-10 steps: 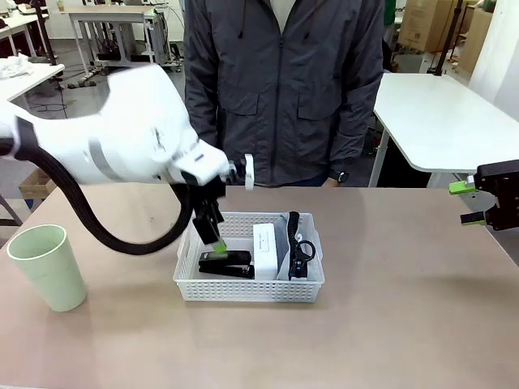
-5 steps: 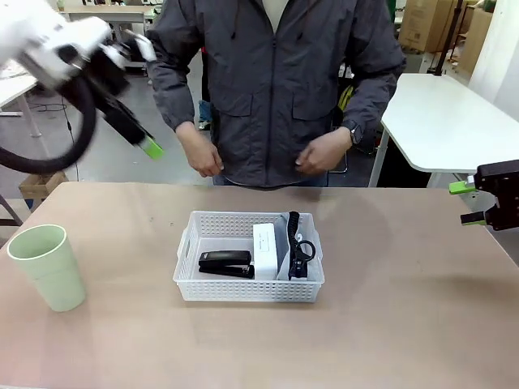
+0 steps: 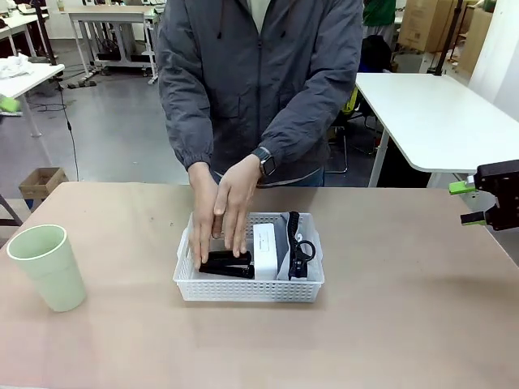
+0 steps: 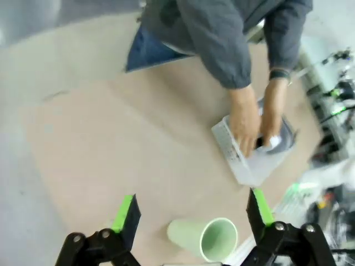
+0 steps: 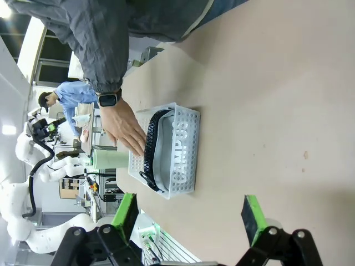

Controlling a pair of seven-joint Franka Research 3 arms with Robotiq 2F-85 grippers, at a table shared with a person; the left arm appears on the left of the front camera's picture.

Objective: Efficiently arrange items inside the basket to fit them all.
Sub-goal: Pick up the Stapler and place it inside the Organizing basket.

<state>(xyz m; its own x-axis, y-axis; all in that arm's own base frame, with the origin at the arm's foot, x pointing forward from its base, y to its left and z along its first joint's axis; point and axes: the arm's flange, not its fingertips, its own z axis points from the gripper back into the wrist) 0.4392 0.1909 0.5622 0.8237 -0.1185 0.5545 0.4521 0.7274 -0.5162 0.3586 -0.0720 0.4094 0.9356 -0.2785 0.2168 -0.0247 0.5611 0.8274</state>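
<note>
Left gripper [image 4: 191, 208] has swung clear of the basket [image 3: 243, 290] at frame centre, and the person's hands [image 3: 219, 212] have come down on the black stapler [image 3: 235, 269] in its left part — white box [image 3: 264, 250] & grey pouch [image 3: 298, 243] beside it to the right. Pale green cup [image 3: 47, 267] stands lower left, well apart from the basket. Left gripper and right gripper [image 3: 473, 203], at the right edge, both w/ jaws wide apart, holding nothing.
</note>
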